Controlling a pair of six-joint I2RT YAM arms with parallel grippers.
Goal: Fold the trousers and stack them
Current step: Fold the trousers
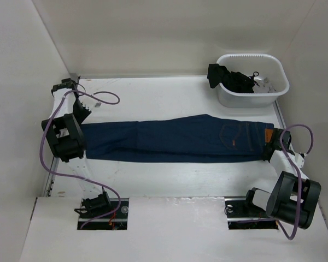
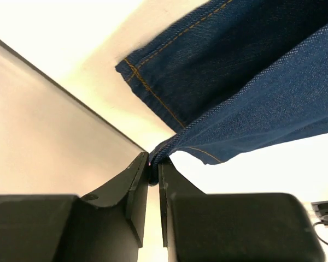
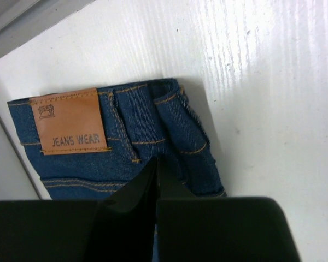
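Observation:
The trousers point(image 1: 169, 139) are dark blue denim jeans lying flat across the table, hems to the left and waistband to the right. My left gripper point(image 1: 82, 143) is at the hem end. In the left wrist view it point(image 2: 153, 164) is shut on a corner of one hem point(image 2: 169, 150), which lifts off the table while the other leg point(image 2: 208, 49) lies flat. My right gripper point(image 1: 270, 146) is at the waistband end. In the right wrist view it point(image 3: 156, 161) is closed tight on the waistband denim point(image 3: 142, 125), beside the tan patch point(image 3: 68, 121). Any fabric between the tips is hidden.
A white basket point(image 1: 279, 73) holding a black garment point(image 1: 229, 79) stands at the back right. White walls enclose the table on the left, back and right. The left wall point(image 2: 44, 125) is close to my left gripper. Purple cables point(image 1: 101, 98) loop beside both arms.

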